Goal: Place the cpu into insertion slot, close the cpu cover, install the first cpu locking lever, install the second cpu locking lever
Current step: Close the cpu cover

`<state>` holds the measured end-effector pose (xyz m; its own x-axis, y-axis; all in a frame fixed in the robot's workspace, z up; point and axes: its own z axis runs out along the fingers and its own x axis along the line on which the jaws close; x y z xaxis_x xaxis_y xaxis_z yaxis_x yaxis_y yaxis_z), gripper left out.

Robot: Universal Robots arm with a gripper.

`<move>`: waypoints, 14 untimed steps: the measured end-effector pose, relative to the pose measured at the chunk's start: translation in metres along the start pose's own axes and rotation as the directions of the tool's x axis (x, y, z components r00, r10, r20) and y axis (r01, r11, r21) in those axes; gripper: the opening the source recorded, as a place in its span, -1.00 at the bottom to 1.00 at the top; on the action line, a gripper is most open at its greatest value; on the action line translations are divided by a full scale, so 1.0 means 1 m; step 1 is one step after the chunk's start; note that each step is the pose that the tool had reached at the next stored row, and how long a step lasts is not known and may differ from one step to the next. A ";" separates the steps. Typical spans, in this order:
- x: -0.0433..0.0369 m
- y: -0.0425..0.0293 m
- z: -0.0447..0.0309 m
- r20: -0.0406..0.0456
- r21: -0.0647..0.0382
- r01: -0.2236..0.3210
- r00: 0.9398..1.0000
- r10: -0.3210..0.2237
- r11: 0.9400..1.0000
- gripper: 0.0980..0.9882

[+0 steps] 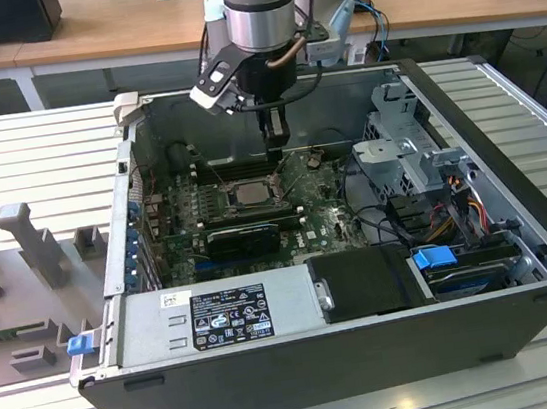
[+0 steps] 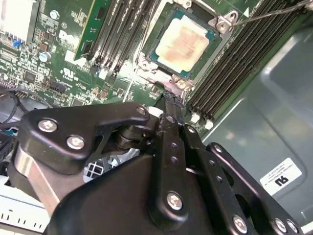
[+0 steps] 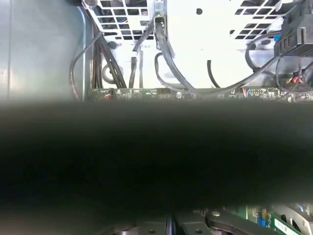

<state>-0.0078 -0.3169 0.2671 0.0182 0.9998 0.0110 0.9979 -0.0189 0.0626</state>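
The cpu point(image 2: 183, 41), a pale square chip, lies flat in the insertion slot point(image 2: 152, 59) on the green board. The cpu cover point(image 2: 218, 23) is down around it, and the chip shows through its window. A thin wire locking lever point(image 2: 274, 13) runs away from the cover's corner. My gripper point(image 2: 171, 98) is shut, its narrow black tips together just off the cover's edge near a screw point(image 2: 181, 84); nothing shows between them. In the exterior view the gripper point(image 1: 278, 151) hangs inside the case, just behind the cpu point(image 1: 251, 193).
Long black memory slots point(image 2: 234, 58) flank the socket on both sides. The open computer case point(image 1: 505, 124) walls the work in, with drive cage and cables point(image 1: 433, 193) at the exterior view's right and a power supply point(image 1: 228, 316) in front.
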 end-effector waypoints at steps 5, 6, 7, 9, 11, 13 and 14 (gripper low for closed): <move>0.0001 0.0110 0.0095 0.000 0.000 0.000 1.000 0.000 1.000 -0.98; 0.0001 0.0119 0.0095 0.000 0.000 0.000 1.000 0.000 1.000 -0.98; 0.0001 0.0125 0.0082 0.000 0.000 0.000 1.000 0.000 1.000 -0.98; 0.0002 0.0139 0.0055 0.000 0.000 0.000 1.000 0.000 1.000 -0.98; 0.0003 0.0190 0.0054 0.000 0.000 0.000 1.000 0.000 1.000 -0.98; 0.0005 0.0330 0.0062 0.000 0.002 0.000 1.000 0.000 1.000 -0.98; 0.0006 0.0367 0.0065 0.000 0.002 0.000 1.000 0.000 1.000 -0.98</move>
<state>0.0292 -0.3169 0.2630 0.0181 0.9998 0.0110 0.9980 -0.0187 0.0606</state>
